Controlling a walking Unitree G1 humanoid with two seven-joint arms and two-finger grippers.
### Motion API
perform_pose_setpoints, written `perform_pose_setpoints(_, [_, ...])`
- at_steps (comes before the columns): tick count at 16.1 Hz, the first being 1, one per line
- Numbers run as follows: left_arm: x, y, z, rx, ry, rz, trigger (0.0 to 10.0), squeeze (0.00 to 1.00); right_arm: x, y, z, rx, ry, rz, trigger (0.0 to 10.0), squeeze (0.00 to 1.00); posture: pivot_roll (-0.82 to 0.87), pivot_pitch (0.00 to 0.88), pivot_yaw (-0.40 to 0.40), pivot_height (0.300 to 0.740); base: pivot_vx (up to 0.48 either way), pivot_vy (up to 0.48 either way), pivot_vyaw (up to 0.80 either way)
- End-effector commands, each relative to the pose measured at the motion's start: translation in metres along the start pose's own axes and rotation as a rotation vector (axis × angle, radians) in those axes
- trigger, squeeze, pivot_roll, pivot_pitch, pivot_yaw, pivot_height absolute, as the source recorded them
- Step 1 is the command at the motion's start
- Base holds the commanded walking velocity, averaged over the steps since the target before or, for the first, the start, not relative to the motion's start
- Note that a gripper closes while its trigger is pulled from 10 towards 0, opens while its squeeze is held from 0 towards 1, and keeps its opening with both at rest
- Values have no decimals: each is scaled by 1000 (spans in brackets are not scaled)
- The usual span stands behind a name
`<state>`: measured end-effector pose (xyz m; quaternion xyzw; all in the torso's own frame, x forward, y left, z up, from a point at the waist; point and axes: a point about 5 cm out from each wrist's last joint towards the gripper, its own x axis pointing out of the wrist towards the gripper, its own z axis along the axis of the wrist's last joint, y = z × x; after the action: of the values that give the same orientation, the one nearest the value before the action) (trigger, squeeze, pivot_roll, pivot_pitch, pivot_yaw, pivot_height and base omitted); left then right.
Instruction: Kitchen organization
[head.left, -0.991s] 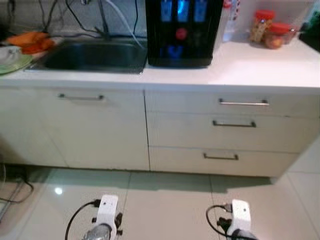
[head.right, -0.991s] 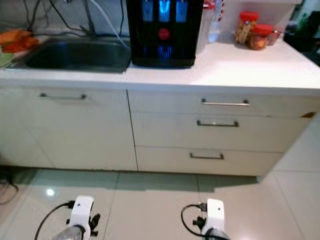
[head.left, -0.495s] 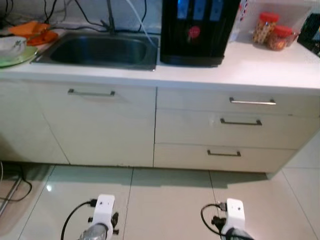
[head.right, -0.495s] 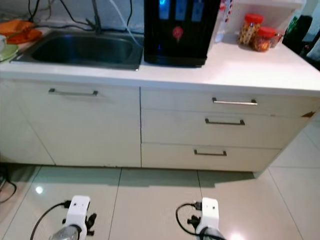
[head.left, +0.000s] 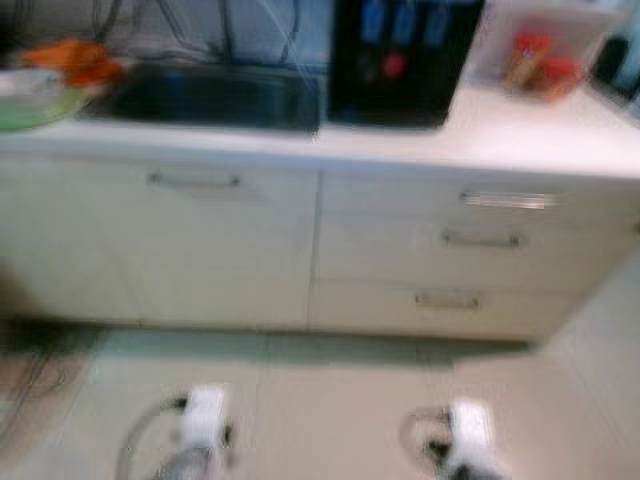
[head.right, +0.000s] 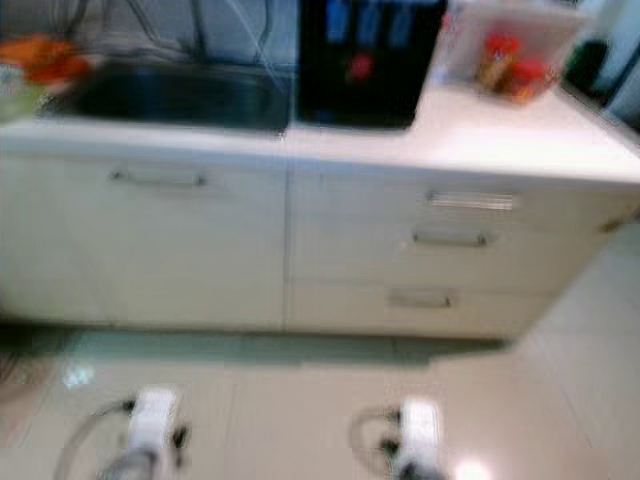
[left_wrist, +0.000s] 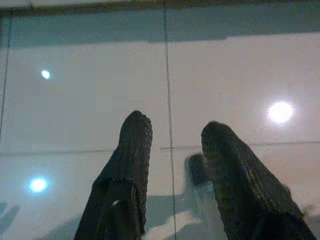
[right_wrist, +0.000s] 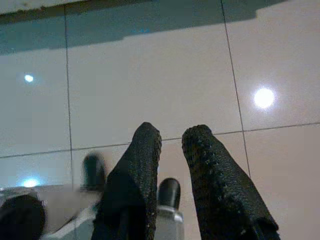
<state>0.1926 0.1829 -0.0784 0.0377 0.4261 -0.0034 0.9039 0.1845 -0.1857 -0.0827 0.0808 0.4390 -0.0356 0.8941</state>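
My head view is blurred. From the left I count one sink (head.left: 215, 98), one black dispenser (head.left: 400, 62) and two red-lidded jars (head.left: 540, 62) on the white surface (head.left: 520, 130), with three drawers (head.left: 480, 240) below. My left gripper (left_wrist: 172, 132) and right gripper (right_wrist: 171, 137) hang over bare floor tiles (right_wrist: 150, 75), fingers slightly parted, holding nothing.

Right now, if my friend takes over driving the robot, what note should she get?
Left tool: open, empty, hanging over the floor tiles.
Right tool: open, empty, hanging over the floor too.
The head views are blurred. The robot faces the cream cabinets from a little way back. On the counter: sink, black dispenser, red-lidded jars, and a green plate with something orange behind it at the far left.
Done: nothing held; all drawers look shut.
Left: step closer and start tidying.
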Motion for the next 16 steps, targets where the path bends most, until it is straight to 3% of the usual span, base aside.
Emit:
perform_pose_setpoints(1, [0,10,3,9,-8,32,10000,0,1,9,0,6,-2,22,10000,0,136,0,1,740,0,0,0])
perform_pose_setpoints(5, [0,10,3,3,-13,39,10000,0,1,10,0,7,-1,26,10000,0,136,0,0,740,0,0,0])
perform_pose_setpoints(16, [0,12,4,3,-2,58,10000,0,2,12,0,6,2,37,10000,0,139,0,1,740,393,0,0])
